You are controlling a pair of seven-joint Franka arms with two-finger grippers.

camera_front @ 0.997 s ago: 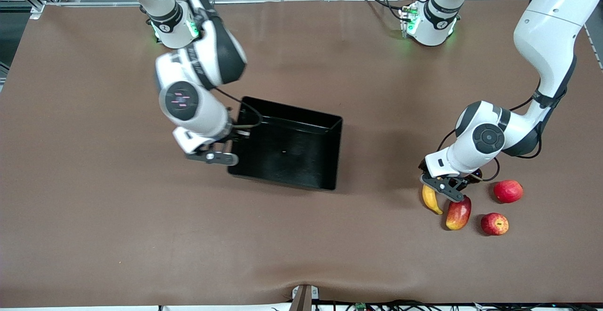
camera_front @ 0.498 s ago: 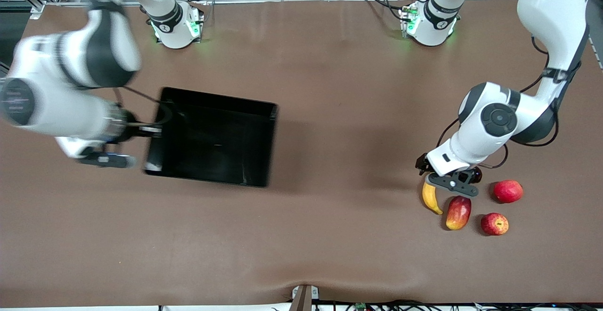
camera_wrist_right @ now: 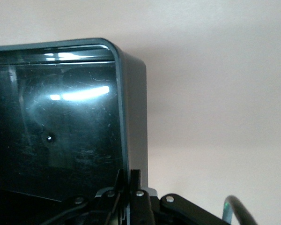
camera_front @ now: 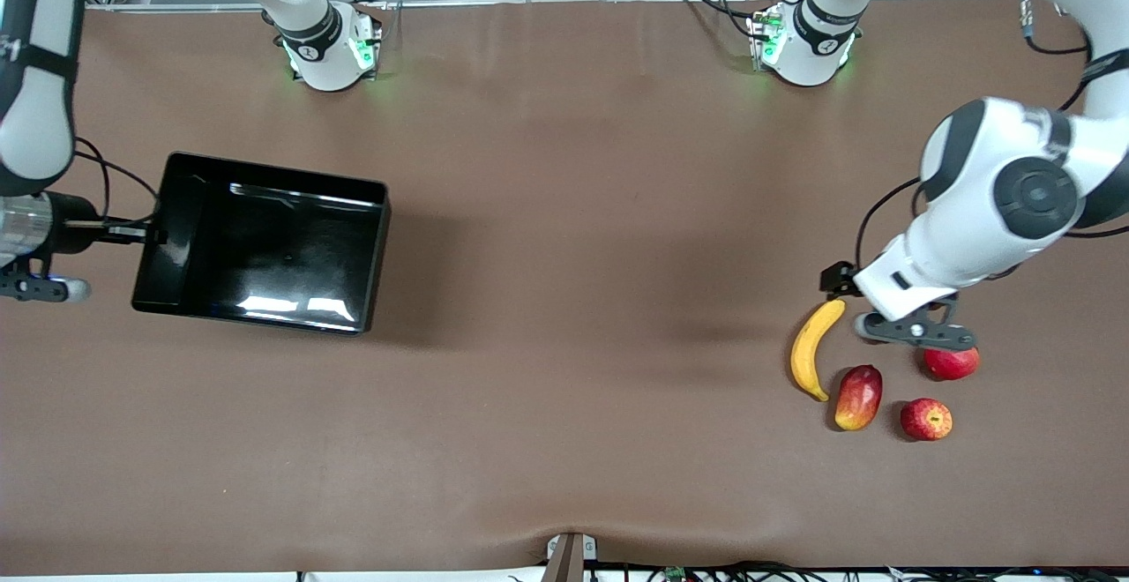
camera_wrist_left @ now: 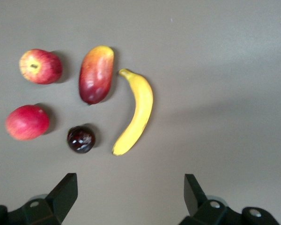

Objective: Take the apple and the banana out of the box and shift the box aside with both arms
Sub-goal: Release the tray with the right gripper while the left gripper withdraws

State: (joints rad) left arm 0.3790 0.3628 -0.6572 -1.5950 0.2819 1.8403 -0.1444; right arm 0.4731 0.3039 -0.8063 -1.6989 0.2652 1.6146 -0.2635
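The black box (camera_front: 265,247) is at the right arm's end of the table. My right gripper (camera_front: 148,231) is shut on its end wall, as the right wrist view shows (camera_wrist_right: 130,176) with the box (camera_wrist_right: 56,131). The yellow banana (camera_front: 811,348) lies at the left arm's end, and the red apple with the stem dimple (camera_front: 926,419) lies nearer the front camera. My left gripper (camera_front: 913,331) is open and empty, up over the fruits. The left wrist view shows it (camera_wrist_left: 129,183) above the banana (camera_wrist_left: 136,112) and the apple (camera_wrist_left: 40,66).
A red-yellow mango (camera_front: 858,397) lies between banana and apple. A second red round fruit (camera_front: 953,363) is partly under my left gripper. A dark plum (camera_wrist_left: 81,139) lies beside the banana, hidden in the front view. The brown table (camera_front: 582,317) spreads between box and fruits.
My right gripper has carried the box from the table's middle toward the right arm's end. My left gripper has risen and shifted off the banana and mango, uncovering the whole banana.
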